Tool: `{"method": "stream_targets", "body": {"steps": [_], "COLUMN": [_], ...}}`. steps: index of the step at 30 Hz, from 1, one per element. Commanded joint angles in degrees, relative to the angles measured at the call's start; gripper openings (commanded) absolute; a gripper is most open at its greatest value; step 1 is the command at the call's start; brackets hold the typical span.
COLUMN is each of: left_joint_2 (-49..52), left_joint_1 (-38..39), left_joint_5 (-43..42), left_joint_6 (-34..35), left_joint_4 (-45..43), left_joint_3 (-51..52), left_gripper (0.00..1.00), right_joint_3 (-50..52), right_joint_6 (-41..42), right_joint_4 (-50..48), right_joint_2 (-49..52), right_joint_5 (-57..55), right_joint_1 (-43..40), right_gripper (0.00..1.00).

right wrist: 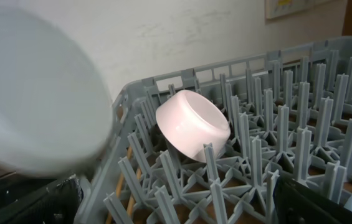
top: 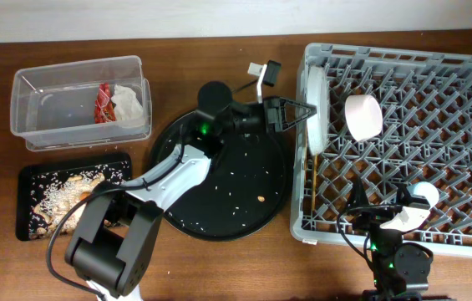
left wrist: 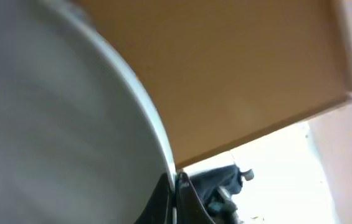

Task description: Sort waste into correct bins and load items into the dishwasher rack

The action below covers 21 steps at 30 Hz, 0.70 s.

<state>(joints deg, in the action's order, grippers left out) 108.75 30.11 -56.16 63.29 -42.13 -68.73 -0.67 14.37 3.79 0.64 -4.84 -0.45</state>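
Observation:
My left gripper (top: 301,111) is shut on the rim of the white plate (top: 316,107), which stands on edge at the left side of the grey dishwasher rack (top: 461,242). In the left wrist view the plate (left wrist: 57,124) fills the left and its rim sits between the fingers (left wrist: 176,190). The white bowl (top: 362,115) lies on its side among the pegs, also seen in the right wrist view (right wrist: 191,124). The chopsticks (top: 310,191) lie along the rack's left edge. The light-blue cup (top: 424,194) sits in the rack by my right gripper (right wrist: 176,214), which is open and empty over the rack's front.
The clear tub (top: 48,104) holds the red wrapper (top: 103,100) and the white tissue (top: 129,104). The shallow black tray (top: 28,180) holds rice scraps (top: 64,196). The large round black tray (top: 227,180) carries crumbs and a small orange bit (top: 261,199).

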Motion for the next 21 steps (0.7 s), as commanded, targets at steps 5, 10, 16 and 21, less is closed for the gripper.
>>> {"method": "stream_targets", "body": {"steps": [5, 10, 16, 21], "left_joint_2": [0.3, -2.8, -18.7, -26.0], "left_joint_1": [-0.2, -6.1, -18.0, -25.8], "left_joint_5": [3.0, 0.6, 37.8, 49.3], "left_joint_6": [-17.2, -21.8, -42.6, -55.6], "left_joint_4": [19.5, 23.2, 87.9, 113.8], "left_joint_3": [-0.7, -4.4, -22.4, -31.3], "left_gripper": [0.52, 0.99, 0.99, 0.99], "right_joint_3": [0.3, 0.3, 0.3, 0.3], "right_joint_6": [-0.2, -0.2, -0.2, -0.2], "right_joint_4": [0.3, 0.3, 0.3, 0.3], "right_joint_2": [-0.3, -0.3, -0.3, -0.3], "right_joint_5": [-0.3, -0.3, -0.3, -0.3], "right_joint_1": [-0.4, -0.4, -0.4, -0.4], "right_gripper": [0.98, 0.98, 0.98, 0.98]}}
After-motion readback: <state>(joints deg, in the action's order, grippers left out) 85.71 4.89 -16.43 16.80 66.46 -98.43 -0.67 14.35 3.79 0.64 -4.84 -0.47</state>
